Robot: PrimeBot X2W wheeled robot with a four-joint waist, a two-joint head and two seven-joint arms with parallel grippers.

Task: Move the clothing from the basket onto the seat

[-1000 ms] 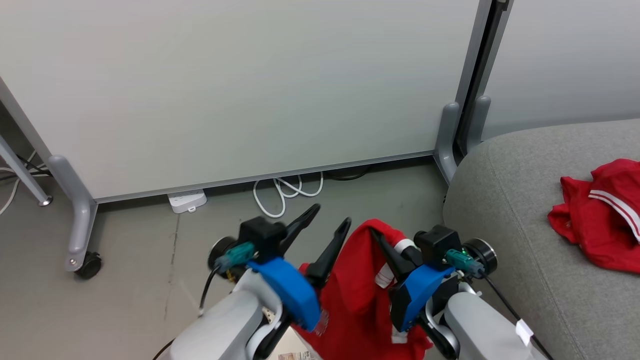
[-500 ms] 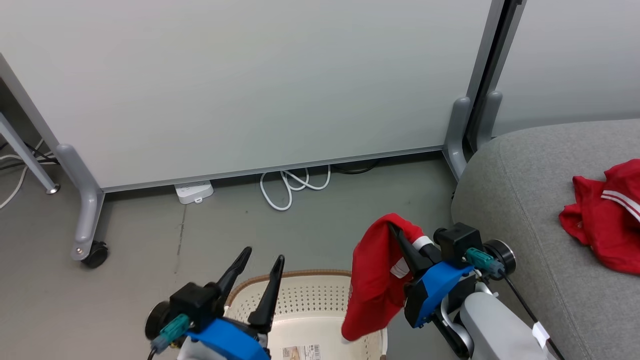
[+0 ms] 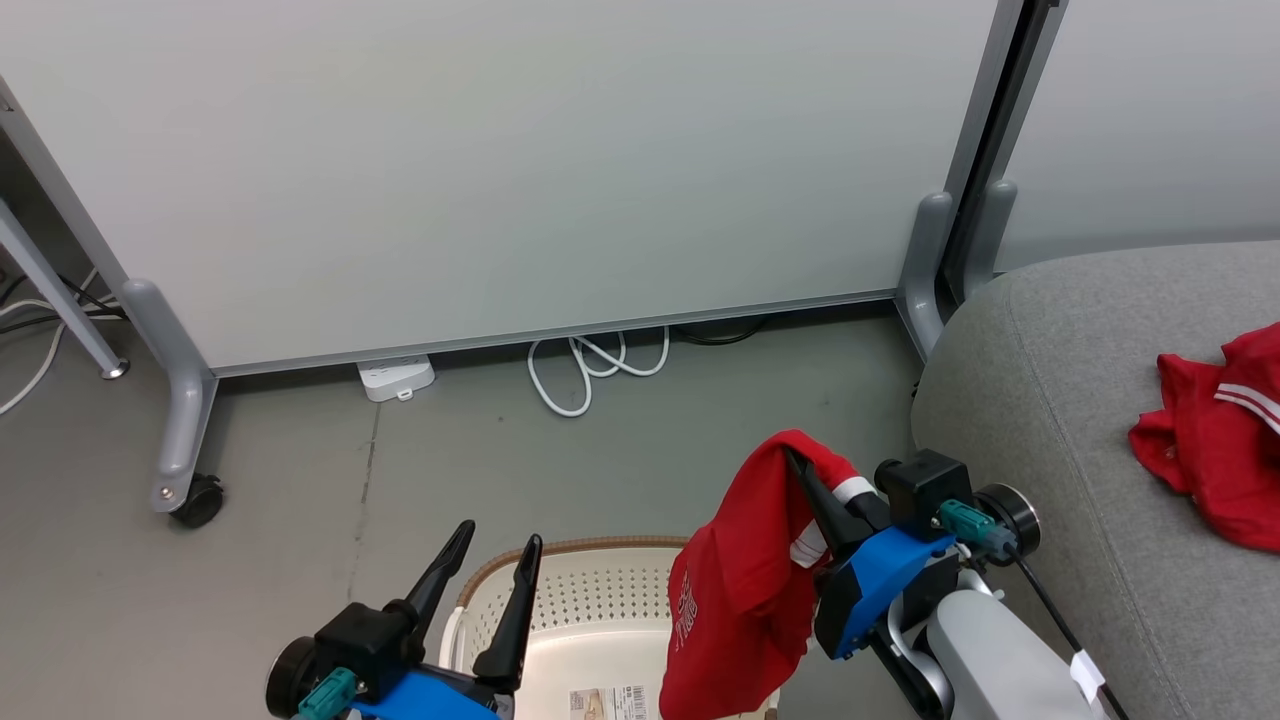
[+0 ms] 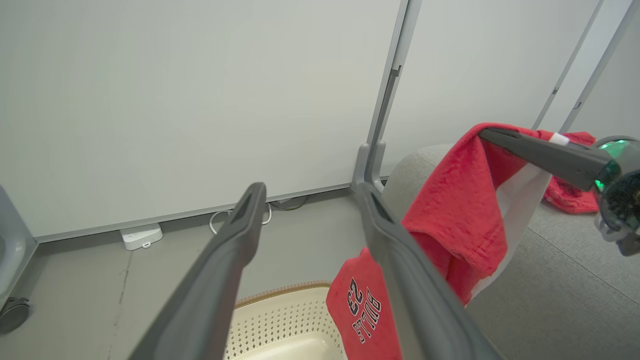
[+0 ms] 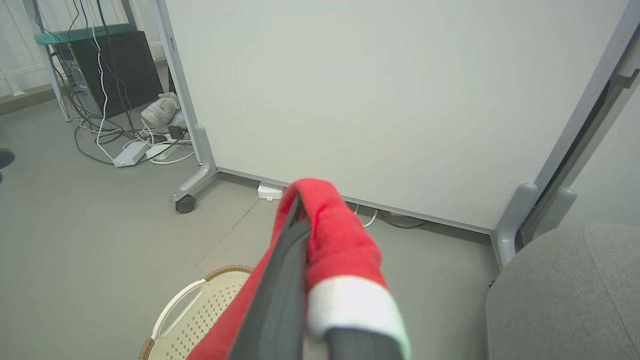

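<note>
- Right pincer [image 3: 797, 468]: jaws pressed together, pinching a fold of the red jersey [image 3: 740, 590] near its white trim. It holds the same grip as a second ago.
- The jersey hangs free from that pinch. "BULLS 23" reads upside down in the left wrist view, and the lower end dangles over the right side of the basket [image 3: 600, 545].
- Left pincer [image 3: 498, 540]: spread wide, holding nothing, touching nothing.
- Change: a second ago the left pincer was up beside the jersey, close to the right one. It now sits low on the left by the basket rim, well apart from the cloth.
- The head camera has also swung a little, so part of the shift is not the things moving.
- The basket was hidden behind arm and cloth. Its inside now shows bare where visible, with a label on the floor; the near part is cut off.
- Meaning, as a guess: the lift is done and the right arm alone carries the jersey.
- Seat [image 3: 1050, 400]: just to the right of the held jersey, with another red garment [image 3: 1215, 450] already lying on it.
- Likely next: swing right over the seat and let go.
</note>
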